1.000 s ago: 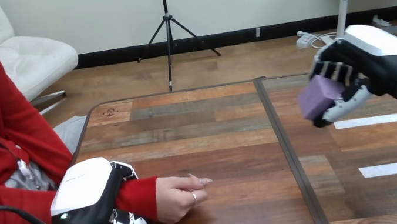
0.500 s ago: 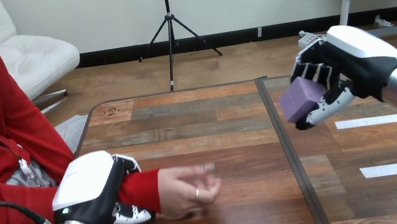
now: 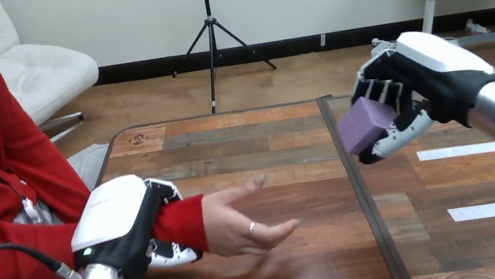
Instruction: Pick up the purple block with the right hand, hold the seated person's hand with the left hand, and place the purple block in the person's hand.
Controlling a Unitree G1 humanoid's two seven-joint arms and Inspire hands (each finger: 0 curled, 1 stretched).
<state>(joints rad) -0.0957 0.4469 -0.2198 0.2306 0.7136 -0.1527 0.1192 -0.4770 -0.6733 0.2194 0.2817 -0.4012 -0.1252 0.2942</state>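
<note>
Head view has the robot's left hand (image 3: 124, 228) near the wooden tabletop's (image 3: 246, 147) left edge, fingers curled round the person's red-sleeved wrist (image 3: 181, 223), the person's hand (image 3: 242, 223) spread open, while the right hand (image 3: 436, 82) clutches the purple rectangular block (image 3: 364, 124) aloft over the tabletop's right half, well apart.

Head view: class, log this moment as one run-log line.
left robot hand: curled round person's wrist | right robot hand: holds purple block above table | person's hand: open, apart from block | placing: not yet done
</note>
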